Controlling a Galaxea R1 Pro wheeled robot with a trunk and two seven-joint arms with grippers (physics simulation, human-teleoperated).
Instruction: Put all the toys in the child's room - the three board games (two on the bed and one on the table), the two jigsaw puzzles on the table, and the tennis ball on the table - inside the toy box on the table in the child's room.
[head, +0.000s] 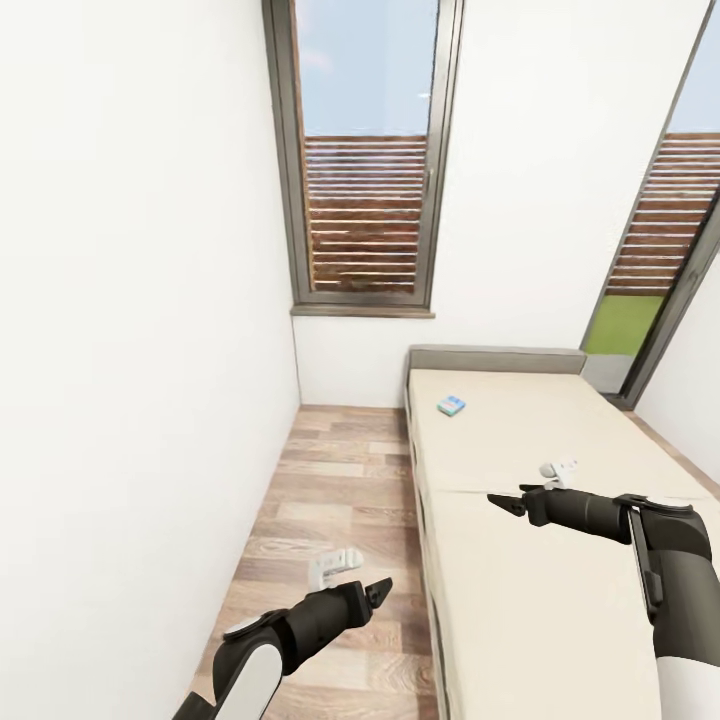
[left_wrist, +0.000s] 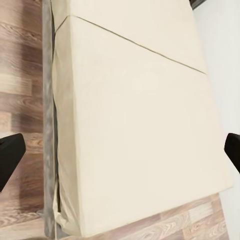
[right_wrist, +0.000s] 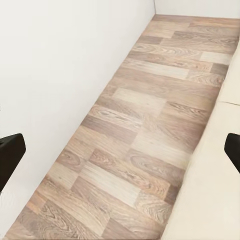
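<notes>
We stand in the narrow aisle of wood-plank floor (head: 340, 490) between the white wall (head: 140, 300) and the bed (head: 520, 560), and we take the bed as our landmark. 1 small teal-blue board game (head: 451, 405) lies flat on the bed near its head end, close to the aisle-side edge and below the window (head: 365, 160); it is the 1 toy we can see here, and it is well apart from both arms. Our left tool (head: 381, 590) hangs over the floor just beside the bed's aisle edge, its wrist view looking down across the mattress; both dark fingers (left_wrist: 10, 155) sit at the far edges of that view, so the jaws stand wide apart with nothing between them. Our right tool (head: 505, 503) hovers above the middle of the bed, pointing toward the aisle, likewise spread wide and empty in its wrist view. We judge both arms are carried low and forward for travel along the bed, since the game is not yet within reach.
</notes>
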